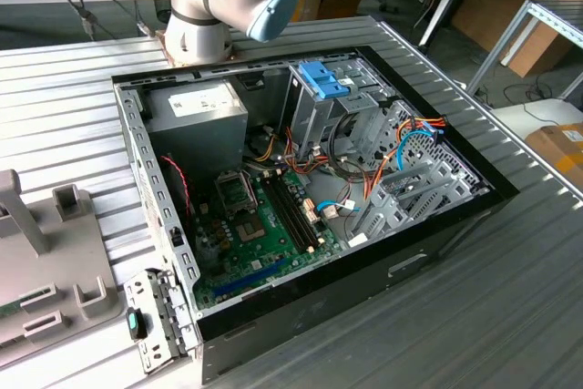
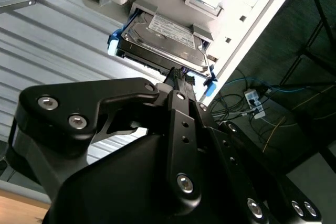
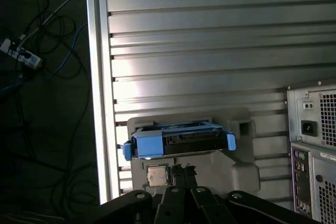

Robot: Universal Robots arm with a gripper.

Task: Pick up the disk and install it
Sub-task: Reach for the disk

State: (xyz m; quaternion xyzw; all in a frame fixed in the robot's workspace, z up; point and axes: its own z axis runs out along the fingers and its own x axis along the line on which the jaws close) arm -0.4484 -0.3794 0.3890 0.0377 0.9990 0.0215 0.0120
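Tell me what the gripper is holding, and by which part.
Nothing, as far as shows: the disk sits on its grey stand, with the gripper close by its edge.

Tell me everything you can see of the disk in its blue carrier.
The disk is a flat grey metal drive, white printed label facing sideways, framed by a blue plastic carrier. It rests in a pale grey holder on the ribbed metal table. The hand is close to one end; contact cannot be told.
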